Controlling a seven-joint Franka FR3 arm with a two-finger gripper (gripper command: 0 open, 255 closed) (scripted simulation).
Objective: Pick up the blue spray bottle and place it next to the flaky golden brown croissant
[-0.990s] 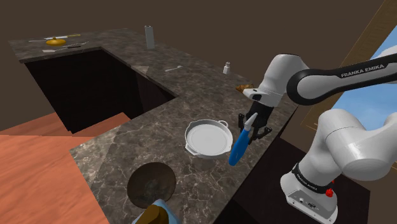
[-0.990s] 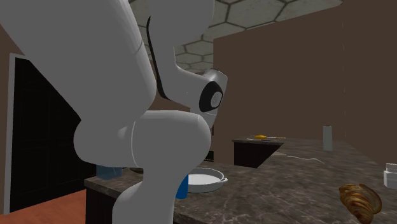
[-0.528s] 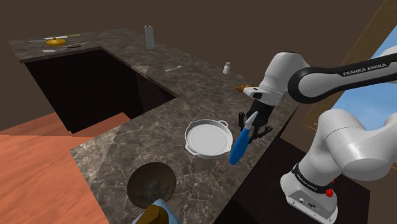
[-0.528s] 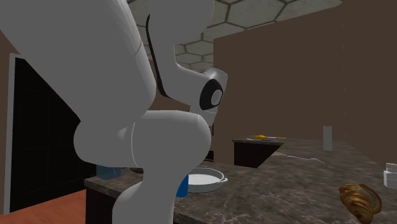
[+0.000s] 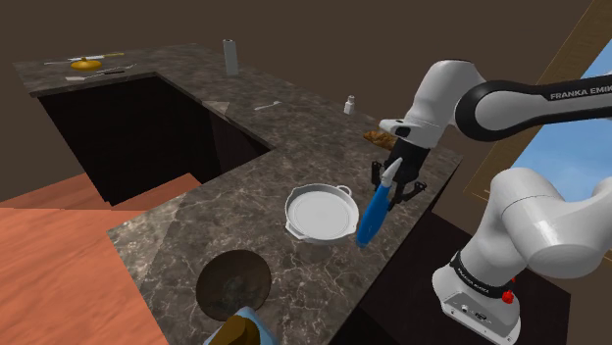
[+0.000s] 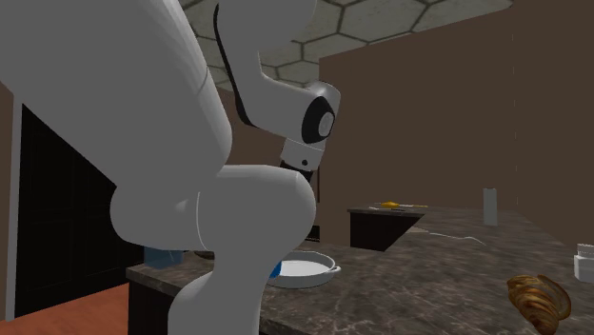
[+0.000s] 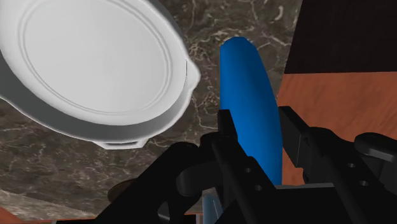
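The blue spray bottle (image 5: 373,218) with a pale nozzle hangs tilted above the dark marble counter (image 5: 245,176), just right of the white pan in the shoulder view. My black gripper (image 5: 395,183) is shut on its upper part. In the wrist view the blue bottle (image 7: 250,118) runs out between my two fingers (image 7: 228,143), which clasp it. The golden brown croissant (image 5: 374,135) lies on the counter behind the gripper, partly hidden by the arm. In the second exterior view the croissant (image 6: 539,297) sits at the lower right, and the bottle's blue (image 6: 273,274) peeks out behind the arm.
A white round pan (image 5: 320,213) with handles lies beside the bottle. A dark bowl (image 5: 233,281) sits near the counter's front end. A small white shaker (image 5: 349,104), a tall pale cylinder (image 5: 230,56) and cutlery (image 5: 267,105) stand farther back. The counter's edge drops off right of the gripper.
The arm has lifted and drawn back toward the croissant, carrying the bottle a little higher and more upright above the counter.
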